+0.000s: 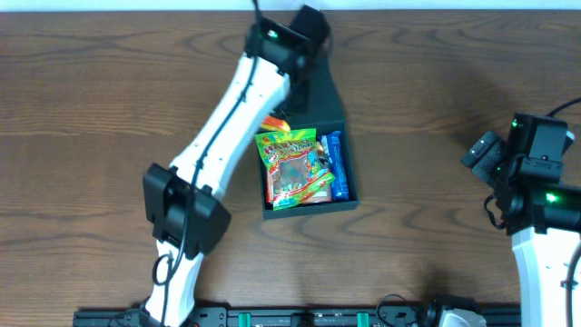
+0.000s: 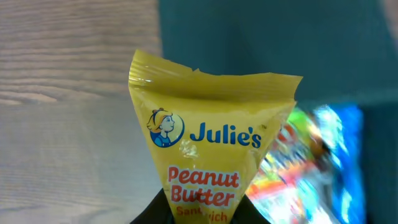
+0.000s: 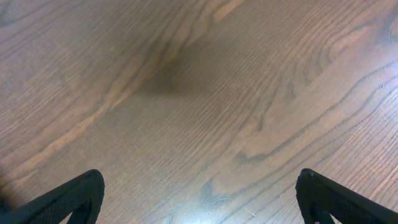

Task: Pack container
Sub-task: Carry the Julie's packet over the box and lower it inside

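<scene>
The dark green container sits open at the table's middle, its flap lid lying back behind it. Inside lie a colourful candy bag and a blue packet. My left gripper is shut on a yellow Julie's Peanut Butter Sandwich packet, held over the container's back left edge; the packet shows as a yellow-orange corner in the overhead view. The container's green and the candy bag show behind it. My right gripper is open and empty over bare wood at the far right.
The wooden table spreads left and right of the container. My left arm stretches diagonally from the front edge to the container's back left corner and covers part of it.
</scene>
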Controlling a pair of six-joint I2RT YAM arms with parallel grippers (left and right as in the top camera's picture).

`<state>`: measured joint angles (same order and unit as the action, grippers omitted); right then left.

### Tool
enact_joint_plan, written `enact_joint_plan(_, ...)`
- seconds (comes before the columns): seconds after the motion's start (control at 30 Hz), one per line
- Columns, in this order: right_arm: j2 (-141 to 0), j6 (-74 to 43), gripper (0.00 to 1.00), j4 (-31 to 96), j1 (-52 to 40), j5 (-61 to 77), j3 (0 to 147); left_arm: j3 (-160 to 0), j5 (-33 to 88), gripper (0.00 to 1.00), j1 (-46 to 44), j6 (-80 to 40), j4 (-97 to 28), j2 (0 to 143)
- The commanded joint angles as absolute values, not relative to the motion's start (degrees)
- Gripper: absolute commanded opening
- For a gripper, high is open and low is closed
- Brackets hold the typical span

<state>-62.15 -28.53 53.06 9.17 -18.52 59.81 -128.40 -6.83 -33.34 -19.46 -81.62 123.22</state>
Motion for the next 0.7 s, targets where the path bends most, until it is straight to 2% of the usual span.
enact_joint_plan(0.0,-62.04,-29.54,0.99,53.15,9.78,-19.46,59.72,-129.14,-5.65,0.20,-38.04,-19.27,-82.72,119.83)
enact_joint_plan(0.17,-62.04,-29.54,0.99,53.15,9.78,-19.46,59.72,-126.76,-5.69,0.24,-45.36,-26.17,-83.94,119.79)
enact_joint_plan(0.33,-62.04,-29.54,0.99,53.15,9.78,-19.46,59.72,-116.60,-5.21,0.25,-50.24,-32.97,-77.80,119.77)
enact_joint_plan(0.53,-62.04,-29.54,0.99,53.15,9.78,-19.46,59.72,-107.09,-5.23,0.24,-53.12,-40.07,-67.99,119.77)
enact_joint_plan(0.67,-62.04,-29.54,0.99,53.15,9.78,-19.46,59.72,-106.19,-5.17,0.24,-53.71,-42.72,-66.22,119.77)
